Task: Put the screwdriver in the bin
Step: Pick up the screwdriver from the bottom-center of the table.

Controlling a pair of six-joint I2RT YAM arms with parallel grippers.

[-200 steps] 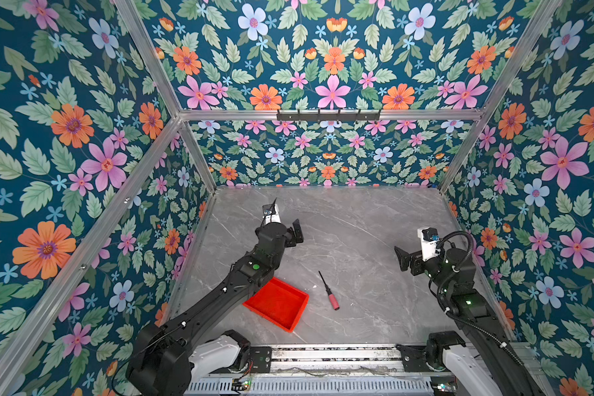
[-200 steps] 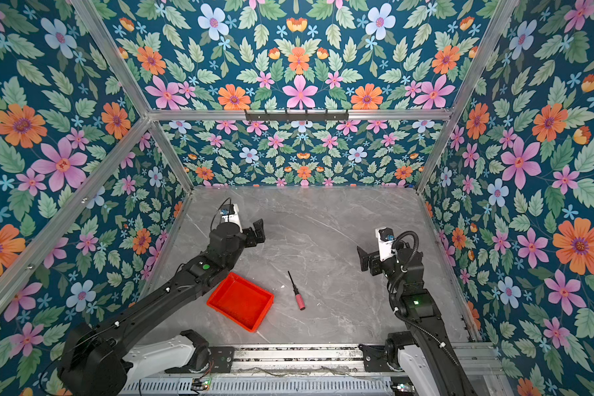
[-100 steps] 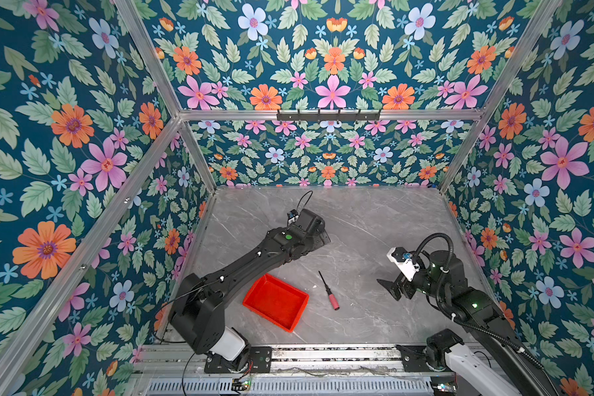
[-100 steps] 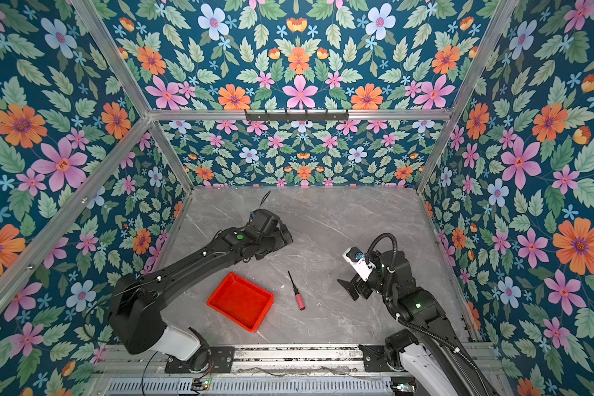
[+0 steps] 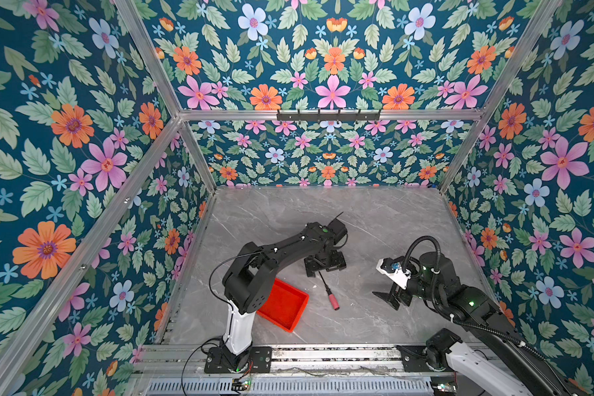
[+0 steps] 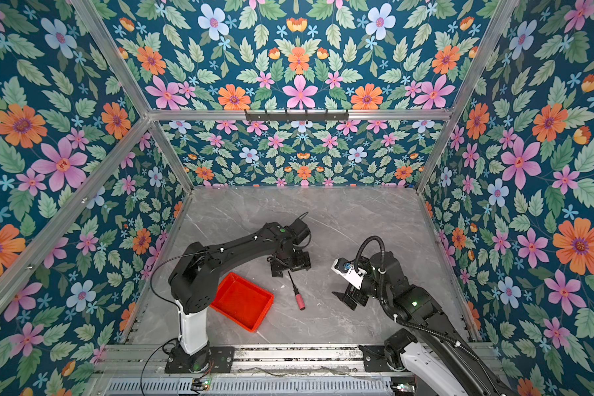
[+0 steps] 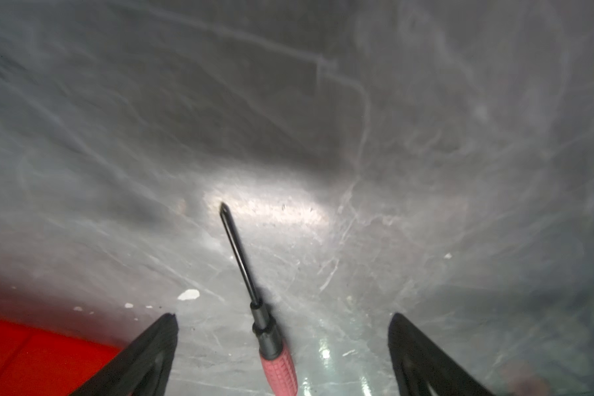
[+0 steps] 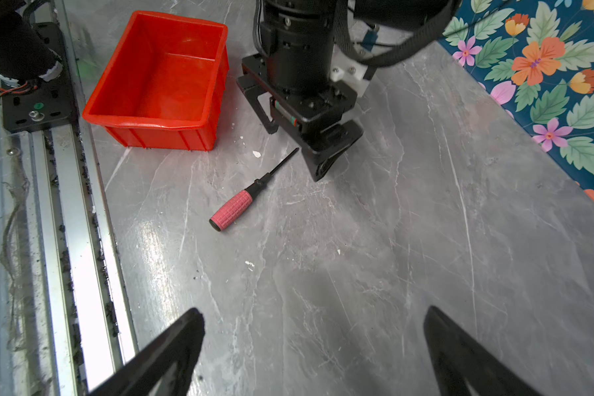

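Observation:
The screwdriver lies flat on the grey marble table, its pink handle toward the front and its black shaft pointing back. My left gripper hangs low over the shaft end, open. In the left wrist view its gripper has a finger on each side of the screwdriver, neither touching it. The red bin stands empty just left of the tool. My right gripper is open and empty, to the right of the screwdriver.
The left arm's elbow overhangs the bin's left part in the top left view. A metal rail runs along the table's front edge with both arm bases on it. Floral walls close the other three sides. Small white flecks lie by the shaft.
My left arm has swung from the back left over to the screwdriver and come down around its shaft. The right arm has dropped lower and turned inward. Screwdriver and bin have stayed put.

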